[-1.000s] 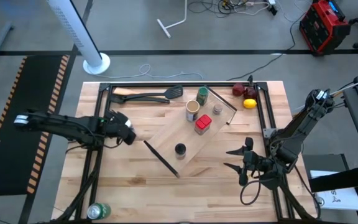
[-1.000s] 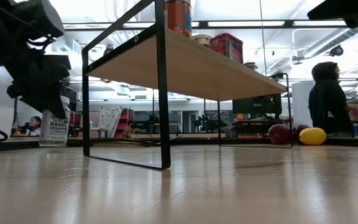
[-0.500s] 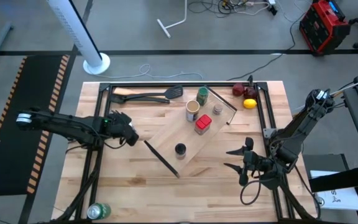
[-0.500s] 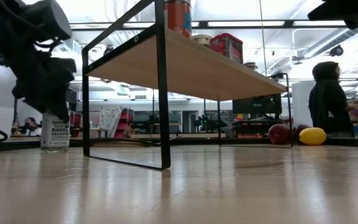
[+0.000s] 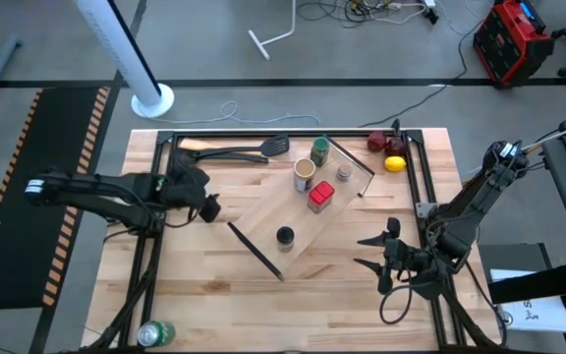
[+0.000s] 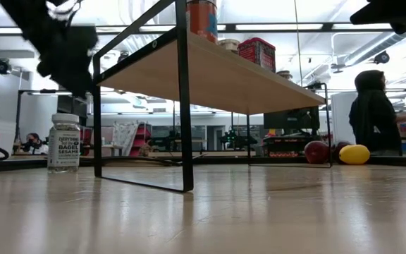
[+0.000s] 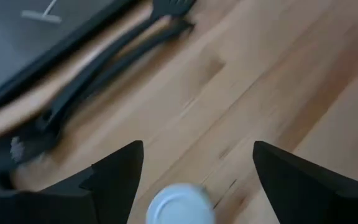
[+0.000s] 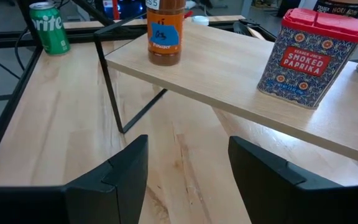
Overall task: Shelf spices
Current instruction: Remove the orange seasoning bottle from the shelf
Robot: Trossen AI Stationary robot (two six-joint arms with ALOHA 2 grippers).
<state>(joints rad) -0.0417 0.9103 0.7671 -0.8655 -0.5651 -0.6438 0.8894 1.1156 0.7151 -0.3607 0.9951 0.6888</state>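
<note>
Your left gripper (image 7: 197, 180) hangs released above the white-capped jar (image 6: 64, 143); that jar is the one spice not yet on the shelf (image 5: 298, 224).

The jar stands upright on the table (image 5: 204, 285), just beside the shelf's near end bar. The black-capped jar (image 5: 284, 236), red square tin (image 5: 321, 196) and the others sit on the board. Next you likely need a fresh, secure grasp and a lift over the edge. Your right gripper (image 8: 185, 174) waits spread, near the shelf's other side.

Five spices (image 5: 320, 196) on shelf (image 5: 263, 221)
</note>
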